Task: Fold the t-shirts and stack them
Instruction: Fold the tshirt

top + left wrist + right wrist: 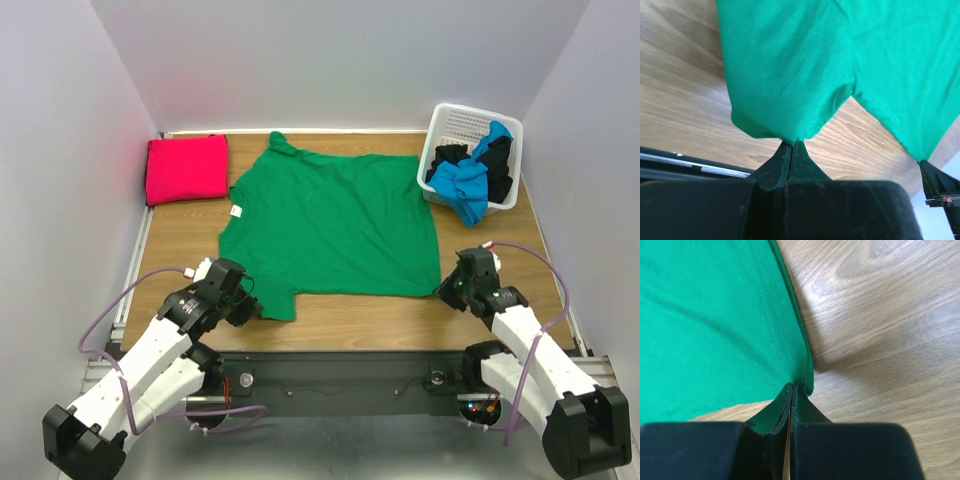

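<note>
A bright green t-shirt [335, 220] lies spread flat in the middle of the wooden table [180, 250], collar toward the left. My left gripper [250, 308] is shut on its near left sleeve end; the left wrist view shows the tips [792, 142] pinching a fold of green t-shirt [840, 60]. My right gripper [445, 288] is shut on the near right hem corner, with the tips [793, 385] closed on the green t-shirt [705, 330]. A folded magenta-red t-shirt [187, 168] rests at the back left. A blue t-shirt [465, 190] and a black one [450, 158] sit in the basket.
The white lattice basket [458, 122] stands at the back right, the blue cloth spilling over its front rim. White walls close in the table on three sides. A black rail [340, 375] runs along the near edge between the arm bases.
</note>
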`<state>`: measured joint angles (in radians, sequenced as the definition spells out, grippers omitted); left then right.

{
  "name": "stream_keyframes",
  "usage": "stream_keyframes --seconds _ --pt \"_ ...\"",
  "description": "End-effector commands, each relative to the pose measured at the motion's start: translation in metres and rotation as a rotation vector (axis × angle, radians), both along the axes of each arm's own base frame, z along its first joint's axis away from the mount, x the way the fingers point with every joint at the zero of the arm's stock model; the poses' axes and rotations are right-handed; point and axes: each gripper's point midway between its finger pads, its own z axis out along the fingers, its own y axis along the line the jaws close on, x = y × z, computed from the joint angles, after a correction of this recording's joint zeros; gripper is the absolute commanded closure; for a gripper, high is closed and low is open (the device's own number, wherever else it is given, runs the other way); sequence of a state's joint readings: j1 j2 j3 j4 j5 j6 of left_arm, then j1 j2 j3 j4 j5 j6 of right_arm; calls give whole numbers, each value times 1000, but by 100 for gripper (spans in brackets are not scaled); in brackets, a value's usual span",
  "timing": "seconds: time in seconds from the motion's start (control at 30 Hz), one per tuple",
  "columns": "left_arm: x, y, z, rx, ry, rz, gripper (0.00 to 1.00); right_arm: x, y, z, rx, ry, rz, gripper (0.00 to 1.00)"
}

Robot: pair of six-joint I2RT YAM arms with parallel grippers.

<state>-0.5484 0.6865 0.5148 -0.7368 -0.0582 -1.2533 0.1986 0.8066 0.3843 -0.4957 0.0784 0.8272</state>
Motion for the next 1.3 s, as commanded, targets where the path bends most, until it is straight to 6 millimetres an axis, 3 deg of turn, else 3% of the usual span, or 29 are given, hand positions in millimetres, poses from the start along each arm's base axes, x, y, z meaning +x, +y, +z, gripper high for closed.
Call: stream_keyframes --seconds 0.0,0.27,0.3,0.33,0.43,0.6,0.83,0.97,1.27 --pt "26 -14 17 0 -64 -31 100 12 -3 18 -27 -34 -11 100" --pt "92 -29 64 82 -192 -60 100 50 -14 54 -106 -90 -67 99" --pt "102 -30 69 89 -196 -54 100 54 -15 52 -122 -71 -69 100" --pt "104 -27 65 104 -186 -52 100 57 -17 53 -132 -69 -75 100" --pt "123 -25 81 117 -225 -52 100 74 -16 64 -145 -84 -77 100" --pt "162 -8 101 126 -296 5 100 100 -15 64 -173 -77 -79 100" --pt "207 8 109 180 -317 21 100 131 -8 68 -184 -86 -57 100" --pt "231 5 114 195 -342 0 100 144 -12 70 -219 -90 -75 100" --pt "266 9 96 279 -308 -61 100 169 -15 65 -269 -81 -73 100"
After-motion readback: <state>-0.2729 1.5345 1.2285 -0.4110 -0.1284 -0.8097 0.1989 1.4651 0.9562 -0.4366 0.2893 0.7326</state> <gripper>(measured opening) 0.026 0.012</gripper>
